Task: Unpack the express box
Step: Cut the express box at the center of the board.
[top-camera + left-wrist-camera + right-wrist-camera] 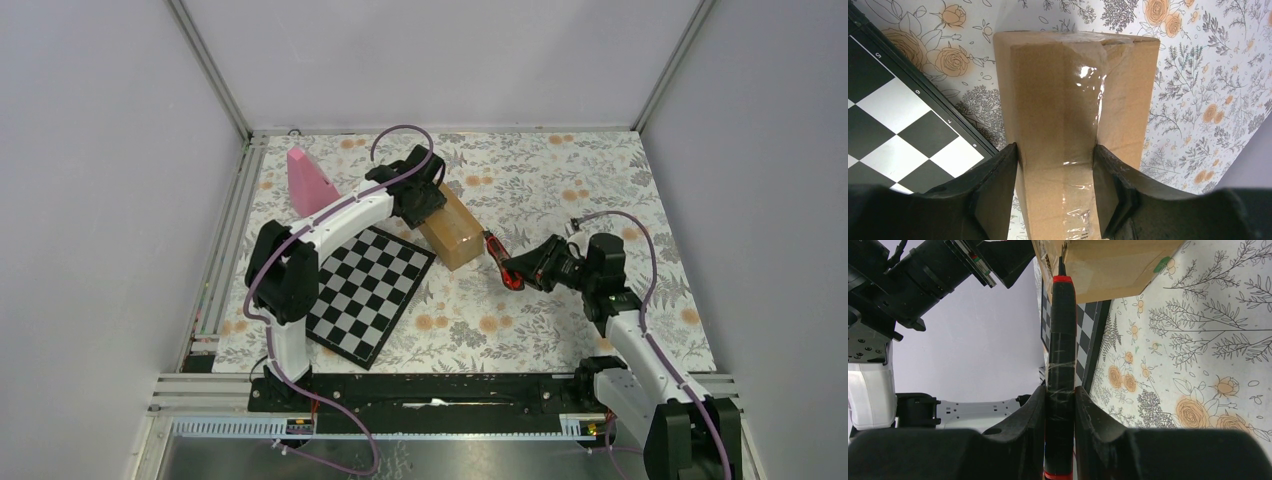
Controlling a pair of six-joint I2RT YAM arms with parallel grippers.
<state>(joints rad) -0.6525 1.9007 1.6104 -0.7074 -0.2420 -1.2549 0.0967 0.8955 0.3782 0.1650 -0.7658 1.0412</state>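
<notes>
near right: right gripper point(1060, 395), jaws narrow, pinching black-and-red cutter point(1062, 340), tip right at end face of express box point(455, 235). near left: chessboard point(368, 290), lying flat on floral cloth point(560, 190). centre, just beyond chessboard's far corner: express box, resting on cloth, taped seam up, clamped across its width by left gripper point(1055, 150), jaws part-spread against both sides. far left: pink cone point(308, 182), standing upright.

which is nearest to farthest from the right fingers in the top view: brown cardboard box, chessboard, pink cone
1. small brown cardboard express box, just left, mid-table
2. black-and-white chessboard, further left, nearer the arm bases
3. pink cone-shaped object, far left corner
</notes>
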